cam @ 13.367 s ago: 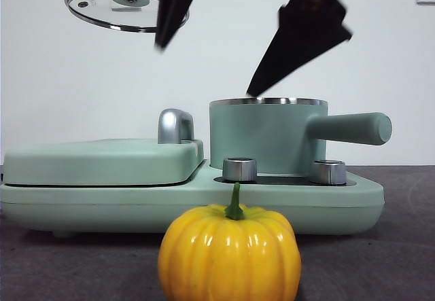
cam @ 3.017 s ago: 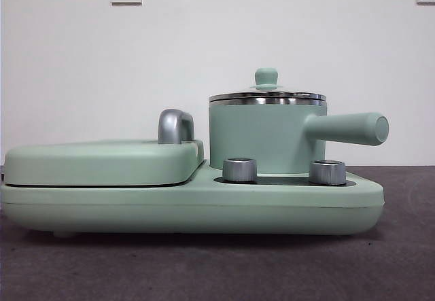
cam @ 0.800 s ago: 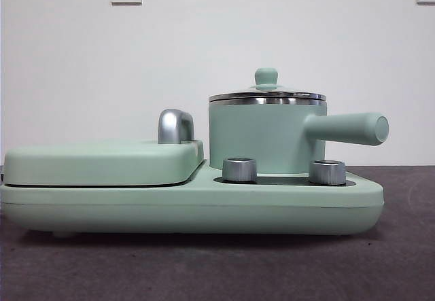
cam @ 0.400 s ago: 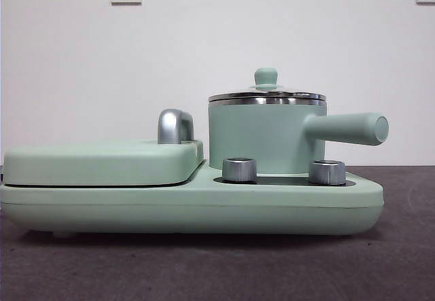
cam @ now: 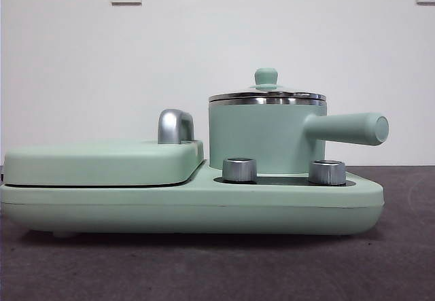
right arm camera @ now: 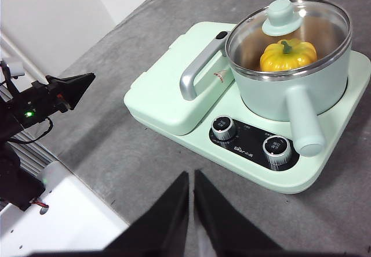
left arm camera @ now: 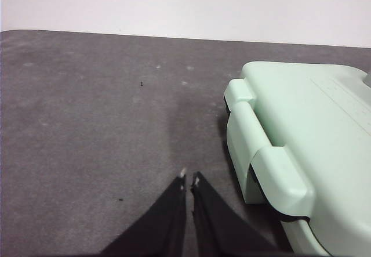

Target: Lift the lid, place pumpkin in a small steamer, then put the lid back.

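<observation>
- I find the round clear glass lid with steel rim and small mint-green knob (right arm camera: 288,36) seated level on the mint-green cylindrical small steamer with the long straight side handle (cam: 265,141); rim meets rim all round as far as I can see.
- The small glossy yellow-orange ribbed pumpkin with green stem (right arm camera: 288,55) sits inside the small steamer, visible through the glass from the right wrist camera. I judge all three steps of the task done.
- Left claw (left arm camera: 188,178): clenched on nothing, jaws tip to tip, hanging over the bare grey bench (left arm camera: 87,123), well apart from the small steamer, beside the far end of the mint-green appliance base (left arm camera: 301,129).
- Right claw (right arm camera: 190,178): likewise clenched and empty, over the bench in front of the two steel control dials (right arm camera: 224,127), clear of the small steamer.
- Handling, should I need to reopen: the lid is stiff, breakable glass with a slippery steel edge, so I would take it by the knob only and lift straight up.
- The pumpkin looks light, hard and slick; I would close across its ribbed flanks, not the stem.
- The small steamer's side handle (cam: 350,128) is the sound hold for the pot itself; it looks the heaviest item.
</observation>
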Robot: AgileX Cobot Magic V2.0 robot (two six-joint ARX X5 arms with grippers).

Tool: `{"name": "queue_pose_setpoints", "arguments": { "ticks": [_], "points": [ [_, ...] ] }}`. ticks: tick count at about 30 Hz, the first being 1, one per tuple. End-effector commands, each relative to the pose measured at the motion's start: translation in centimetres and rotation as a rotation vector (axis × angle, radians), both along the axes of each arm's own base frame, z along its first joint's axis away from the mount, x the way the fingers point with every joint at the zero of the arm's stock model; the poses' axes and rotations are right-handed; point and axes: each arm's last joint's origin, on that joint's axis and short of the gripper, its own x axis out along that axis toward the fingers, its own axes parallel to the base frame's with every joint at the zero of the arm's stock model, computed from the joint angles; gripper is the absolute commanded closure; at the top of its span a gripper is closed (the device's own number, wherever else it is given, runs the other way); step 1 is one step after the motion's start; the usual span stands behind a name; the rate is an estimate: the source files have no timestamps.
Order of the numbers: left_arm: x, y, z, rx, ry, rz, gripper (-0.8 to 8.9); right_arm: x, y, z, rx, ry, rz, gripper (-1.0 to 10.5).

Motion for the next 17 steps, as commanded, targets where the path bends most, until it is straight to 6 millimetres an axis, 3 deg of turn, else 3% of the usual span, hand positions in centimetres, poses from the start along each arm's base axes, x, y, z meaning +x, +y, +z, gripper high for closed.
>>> {"name": "queue_pose_setpoints", "arguments": {
  "ticks": [1,13,17],
  "points": [
    [0.08,0.03,-0.72,0.000,0.026,0.006,7.94,-0.04,0.01,0.31,0.004,-0.019,0.012,9.3],
    [0.08,0.03,-0.72,0.000,0.026,0.005,7.94,-0.03,0.02,0.29,0.006,-0.021,0.011,9.3],
    [0.08,0.03,-0.71,0.000,0.026,0.005,7.94,0.21,-0.28,-0.46,0.034,-0.042,-0.062,9.3]
  ]
}}
